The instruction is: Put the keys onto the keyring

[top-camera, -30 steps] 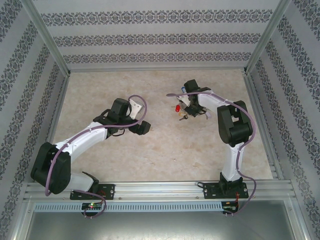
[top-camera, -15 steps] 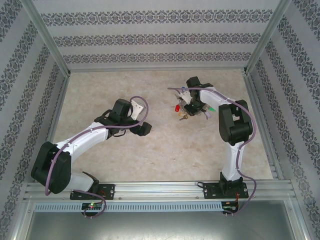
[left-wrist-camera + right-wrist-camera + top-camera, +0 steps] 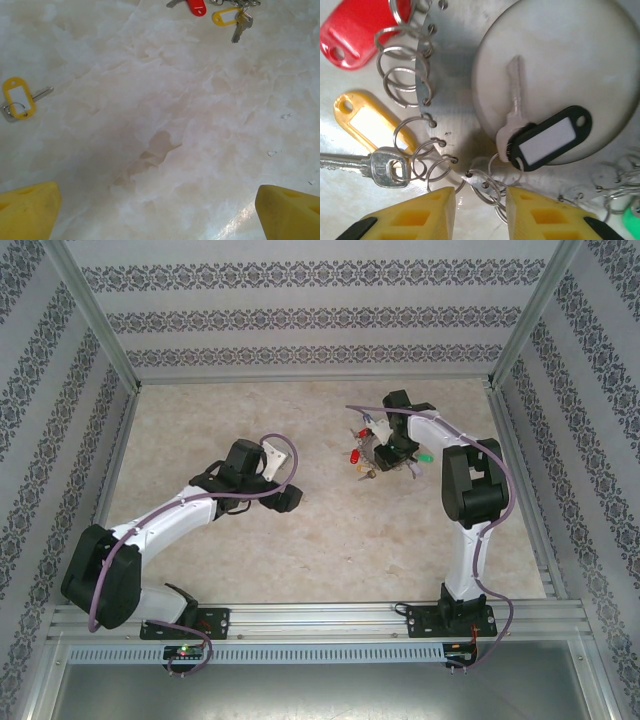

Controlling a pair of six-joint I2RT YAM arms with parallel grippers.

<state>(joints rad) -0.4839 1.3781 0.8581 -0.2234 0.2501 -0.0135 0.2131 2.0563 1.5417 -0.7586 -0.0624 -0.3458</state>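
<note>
- Top external: over the last second the right arm has swung slightly farther out and rightward above the keyring (image 3: 378, 452), uncovering a green tag (image 3: 425, 457); the left arm has barely moved
- Right wrist: the right gripper (image 3: 480, 195) sits at the keyring's (image 3: 455, 100) rim, narrowly parted around a small split ring (image 3: 482, 182); whether it pinches that ring cannot be told
- A black-tagged key (image 3: 547, 137) lies in the open centre
- Left wrist: the left gripper (image 3: 157, 200) is spread wide and empty, and a yellow-tagged key (image 3: 19, 97) lies well apart from the bunch, probably still to be threaded

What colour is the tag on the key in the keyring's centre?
Black tag, white label; best in right wrist view.
</note>
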